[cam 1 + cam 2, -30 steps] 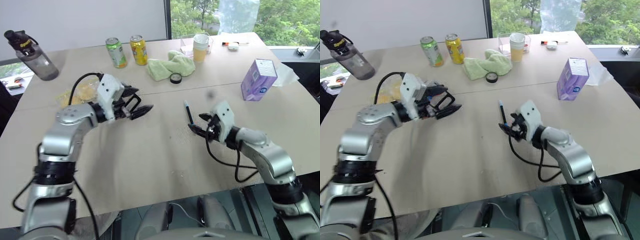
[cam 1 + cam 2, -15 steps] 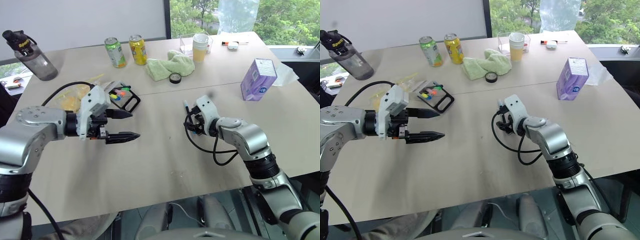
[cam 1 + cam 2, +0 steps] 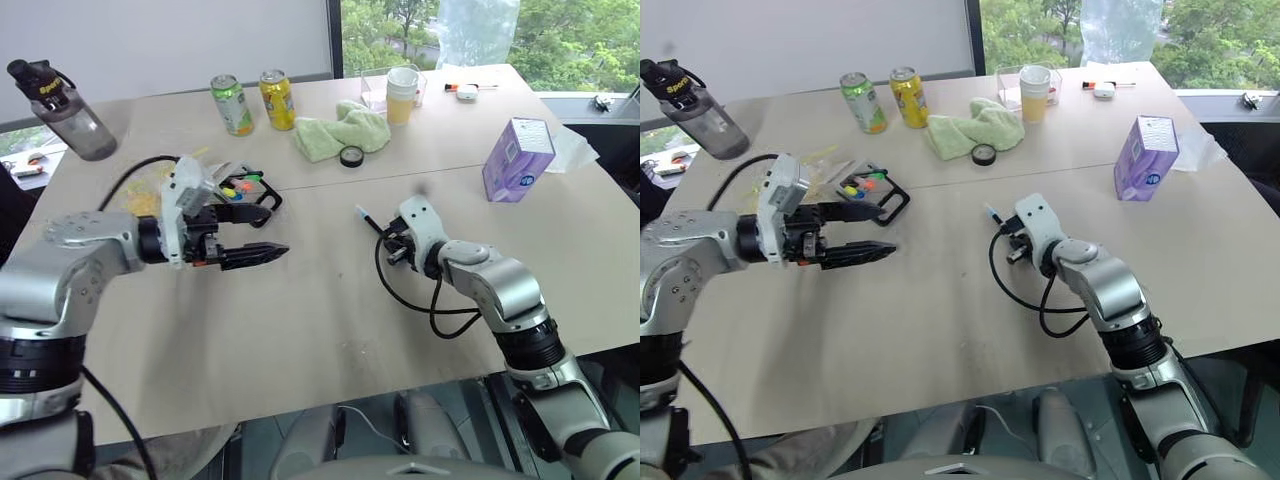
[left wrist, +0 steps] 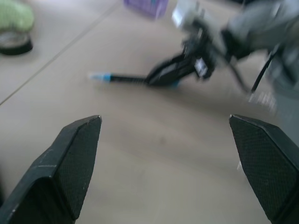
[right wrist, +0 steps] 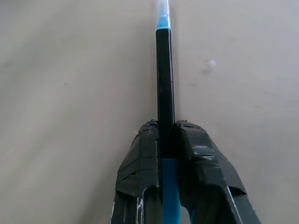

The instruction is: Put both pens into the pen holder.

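Over on the left of the table (image 3: 330, 330), pen holder (image 3: 243, 195) lying flat, a black case with a rounded loop frame, green, orange and yellow markers showing inside. At the far edge, a clear plastic box (image 3: 375, 92) with a pale yellow cup (image 3: 402, 96) standing against it, contents impossible to make out. Two cans beside each other, green can (image 3: 232, 105) and yellow can (image 3: 277, 99), both upright. Dark-capped water bottle (image 3: 62, 112) in the far left corner, purple carton (image 3: 517, 158) upright on the right, green cloth (image 3: 342, 130) crumpled between cans and cup with a roll of black tape (image 3: 351, 156) just in front.

Now the action: right gripper (image 5: 167, 142) clamped tight on the blue-ended pen (image 5: 165, 93), black barrel pinched between both fingers, light-blue band and white tip jutting out ahead over bare tabletop. From the head view, same pen (image 3: 368, 218) slanting out of the gripper towards the far left, near mid-table and well apart from the pen holder.

Left gripper (image 3: 262, 232) spread wide and holding nothing, fingers (image 4: 70, 163) far apart, hovering just in front of the pen holder with the upper finger crossing over its loop frame. Through its wrist camera, pen and right gripper framed between the two open fingers, well ahead of them
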